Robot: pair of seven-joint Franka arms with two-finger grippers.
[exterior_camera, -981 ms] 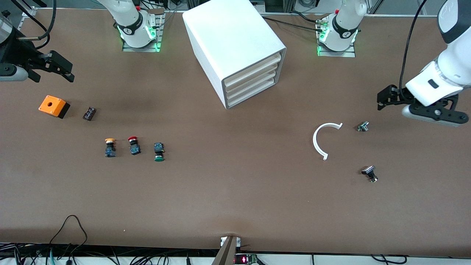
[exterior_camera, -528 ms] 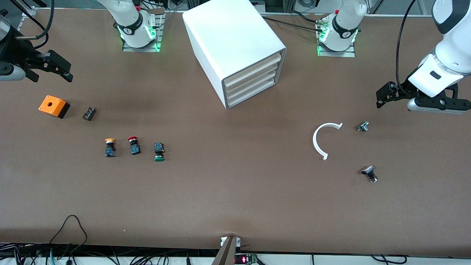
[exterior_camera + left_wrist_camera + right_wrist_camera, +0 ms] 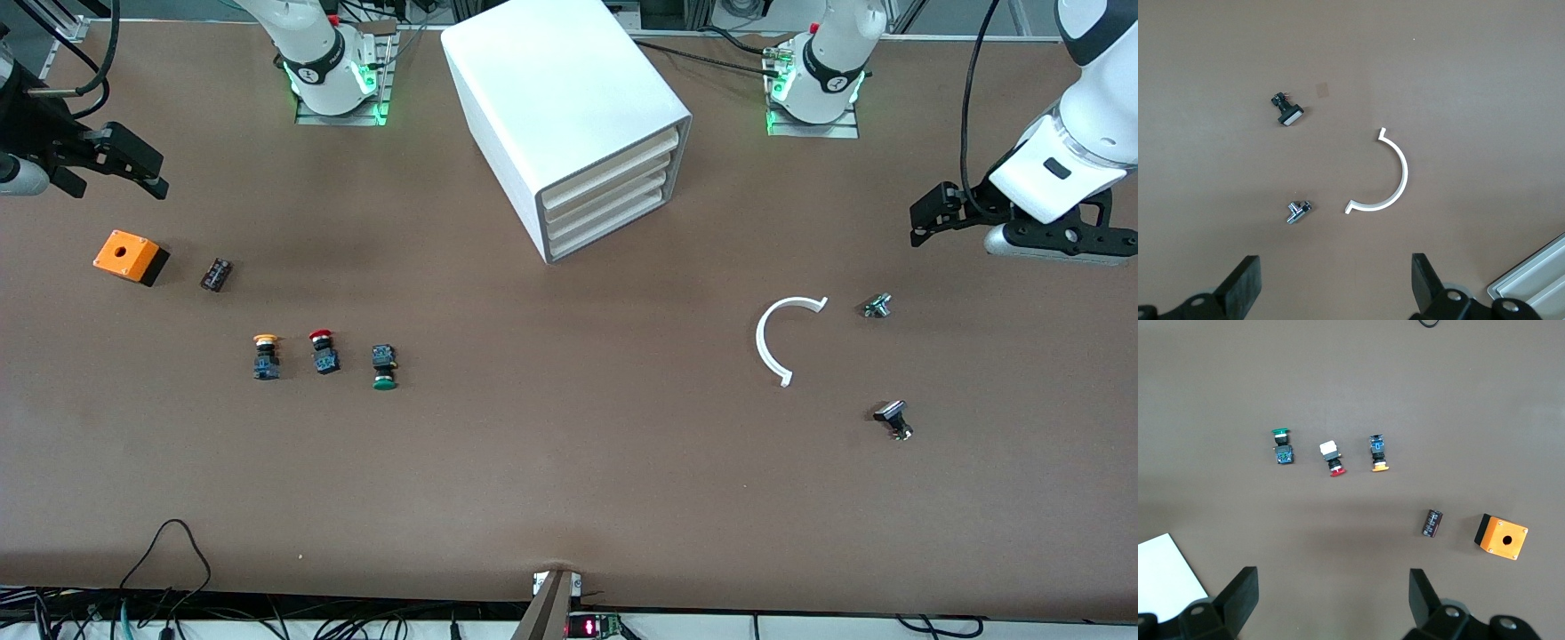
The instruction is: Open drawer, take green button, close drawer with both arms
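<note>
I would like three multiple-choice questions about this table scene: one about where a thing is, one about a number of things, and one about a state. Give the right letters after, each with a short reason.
1. Where does the green-capped button lie?
A. In the lowest drawer
B. On the table, at the end of the row of pushbuttons that is closest to the cabinet
C. On the orange box

2. How many cream-fronted drawers does the cabinet show?
A. Two
B. Four
C. Five

3. What is the state of the lowest drawer?
A. Shut
B. Pulled halfway out
C. Lifted out onto the table

Answers:
1 B: it lies beside the red-capped pushbutton and the orange-capped pushbutton, toward the cabinet.
2 B: four fronts are stacked in the open face.
3 A: its front sits flush with the three above; the left gripper and the right gripper, both open, touch nothing.
</note>
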